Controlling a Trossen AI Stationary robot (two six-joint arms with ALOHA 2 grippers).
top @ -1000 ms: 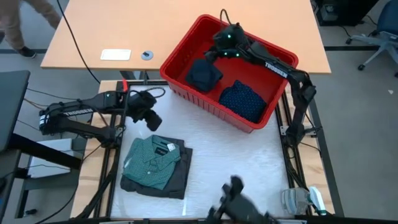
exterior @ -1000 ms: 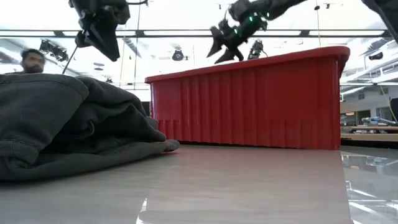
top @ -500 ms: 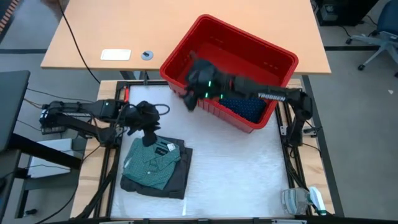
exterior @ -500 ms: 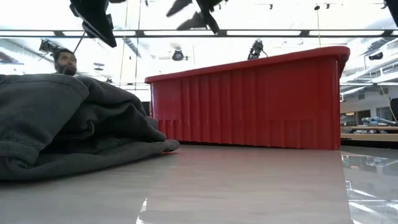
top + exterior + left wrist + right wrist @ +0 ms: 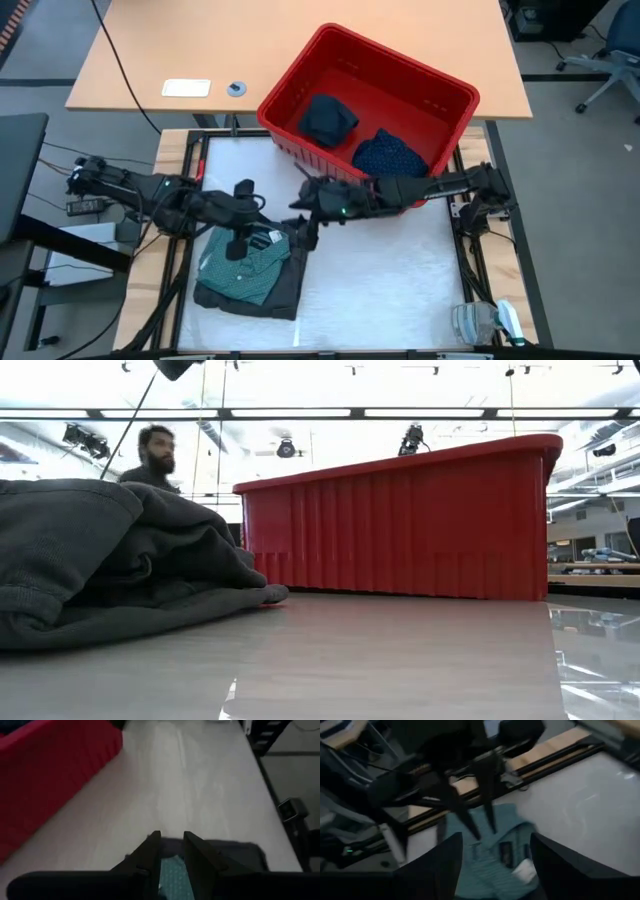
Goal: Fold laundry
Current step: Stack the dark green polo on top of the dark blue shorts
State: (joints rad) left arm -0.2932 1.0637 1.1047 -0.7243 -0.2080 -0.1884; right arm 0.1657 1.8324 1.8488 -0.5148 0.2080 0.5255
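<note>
The left claw (image 5: 238, 243) hangs over the collar end of the teal-green shirt (image 5: 243, 262), its fingers (image 5: 150, 851) drawn close with a thin gap between them, gripping nothing. The right claw (image 5: 303, 235) reaches in from three o'clock and hovers well above the shirt's two o'clock side, fingers (image 5: 441, 865) spread wide and released, not touching the cloth. The shirt lies folded on top of the charcoal grey piece (image 5: 283, 285), the pair stacked at about eight o'clock on the white desk (image 5: 380, 280). At twelve o'clock stands the red basket (image 5: 290, 85), tilted across the desk's far edge. Inside it lie two garments: a plain dark one (image 5: 328, 117) toward its nine o'clock side and a navy dotted piece (image 5: 388, 155) toward its four o'clock corner, apart from each other.
</note>
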